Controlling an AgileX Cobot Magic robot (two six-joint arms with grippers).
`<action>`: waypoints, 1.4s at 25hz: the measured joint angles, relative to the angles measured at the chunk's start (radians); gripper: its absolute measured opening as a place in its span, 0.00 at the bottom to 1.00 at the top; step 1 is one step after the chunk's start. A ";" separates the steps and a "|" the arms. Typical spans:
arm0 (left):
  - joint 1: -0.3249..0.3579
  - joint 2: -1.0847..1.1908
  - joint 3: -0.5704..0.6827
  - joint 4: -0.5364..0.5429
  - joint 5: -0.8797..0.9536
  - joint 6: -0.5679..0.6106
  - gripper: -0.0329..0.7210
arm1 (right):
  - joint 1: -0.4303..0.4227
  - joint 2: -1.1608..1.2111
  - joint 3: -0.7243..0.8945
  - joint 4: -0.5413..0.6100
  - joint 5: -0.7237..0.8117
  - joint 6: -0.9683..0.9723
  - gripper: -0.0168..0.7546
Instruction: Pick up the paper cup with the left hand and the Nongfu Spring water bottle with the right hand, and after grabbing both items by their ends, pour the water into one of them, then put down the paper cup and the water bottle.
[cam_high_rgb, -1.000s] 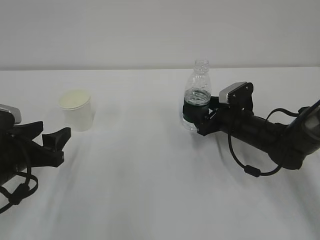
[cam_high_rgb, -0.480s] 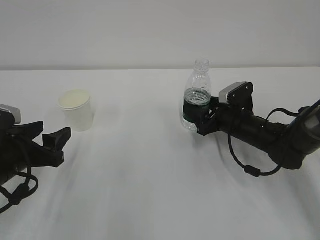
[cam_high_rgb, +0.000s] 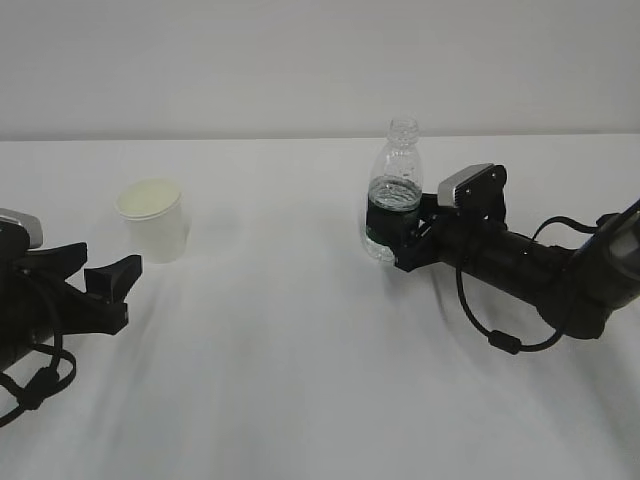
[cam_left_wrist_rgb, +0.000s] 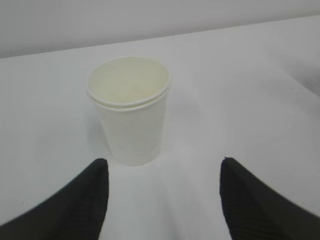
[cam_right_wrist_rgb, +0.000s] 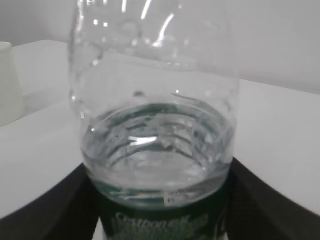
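Change since earlier frames: almost nothing is seen to have moved; the Nongfu Spring water bottle (cam_high_rgb: 393, 190) is tilted a touch more to the left at its base than a second ago, and its foot seems still to be on the table (cam_high_rgb: 300, 380).
Right gripper (cam_high_rgb: 398, 238): it is closed around the bottle's dark green label band, a finger pressed against each side, as the right wrist view shows (cam_right_wrist_rgb: 162, 220).
Meaning for the task: the bottle grasp is judged complete, with the lift not yet begun.
Water (cam_right_wrist_rgb: 157, 157): it is held in the lower half of the bottle, its surface just above the label band; no cap is seen on the neck.
Bottle place: right of the table's middle, nearer the far edge than the near one.
Left gripper (cam_high_rgb: 100, 275): its jaws are spread wide and nothing is held between them; it is kept low by the left edge of the table.
Paper cup (cam_high_rgb: 153, 219): it stands upright on the table towards the far left, just beyond the left fingertips (cam_left_wrist_rgb: 95, 197), untouched and lined up with the gap between them. A doubled rim is seen, so two nested cups may be present.
Step in hand: the cup is not yet grasped; an advance and a closing of the left gripper are judged to be needed before pouring.
Risk: the thin cup wall could be crushed by a hard squeeze.
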 joint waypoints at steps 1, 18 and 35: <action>0.000 0.000 0.000 0.000 0.000 0.000 0.70 | 0.000 0.000 0.000 0.000 0.000 0.000 0.67; 0.000 0.000 0.000 0.000 0.000 0.000 0.70 | 0.000 0.000 -0.001 0.000 0.000 0.000 0.66; 0.000 0.000 0.000 0.000 0.000 0.000 0.70 | 0.000 -0.002 0.001 0.000 0.002 -0.004 0.63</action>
